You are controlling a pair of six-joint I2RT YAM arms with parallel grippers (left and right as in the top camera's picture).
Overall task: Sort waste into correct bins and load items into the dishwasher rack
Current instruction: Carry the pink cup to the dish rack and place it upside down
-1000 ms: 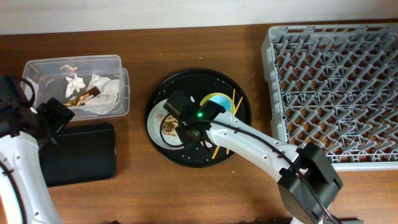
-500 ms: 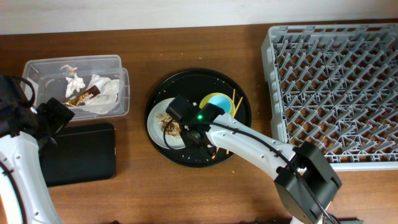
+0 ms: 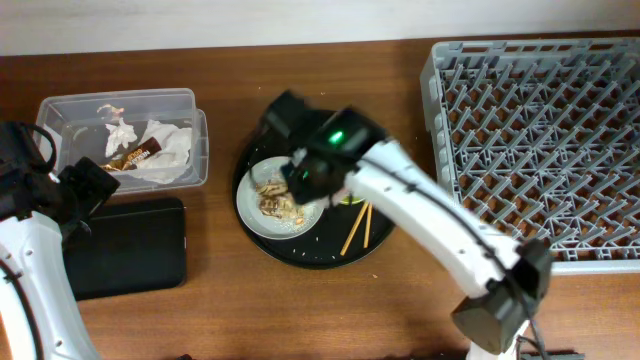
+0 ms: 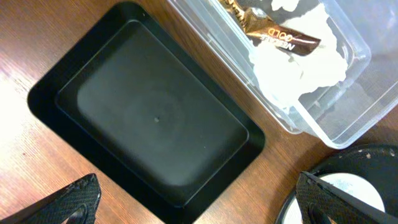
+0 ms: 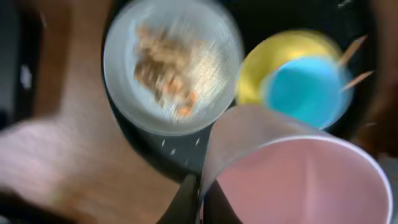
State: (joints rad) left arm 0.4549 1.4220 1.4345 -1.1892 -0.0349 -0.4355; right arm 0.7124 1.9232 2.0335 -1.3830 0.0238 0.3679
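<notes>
The right gripper (image 5: 198, 196) is clamped on the wall of the small pink cup (image 5: 292, 183). One dark finger (image 5: 185, 200) presses the outside of the rim, and the other finger is inside the cup. In the blurred right wrist view the cup fills the lower right, held above the large round black tray (image 3: 310, 255). From overhead the arm hides the cup.

Below the cup on that tray is the pale grey round plate (image 5: 171, 65), with beige-brown food scraps (image 5: 165, 74) heaped at its middle. Just beside the plate is the yellow-green bowl (image 5: 280, 56), with the light blue cup (image 5: 305, 87) sitting in it. The two wooden chopsticks (image 3: 355, 228) lie on the tray's near side.

The left gripper (image 4: 202, 208) hangs with its jaws spread wide, holding nothing, over the far left corner of the shallow black rectangular tray (image 4: 155, 118). Just beside the tray, the clear tub (image 4: 348, 124) holds the crumpled white tissue (image 4: 292, 74) and the gold-brown snack wrapper (image 4: 273, 34).

The grey dishwasher rack (image 3: 540, 140) stands at the table's right end, well apart from the tub.
</notes>
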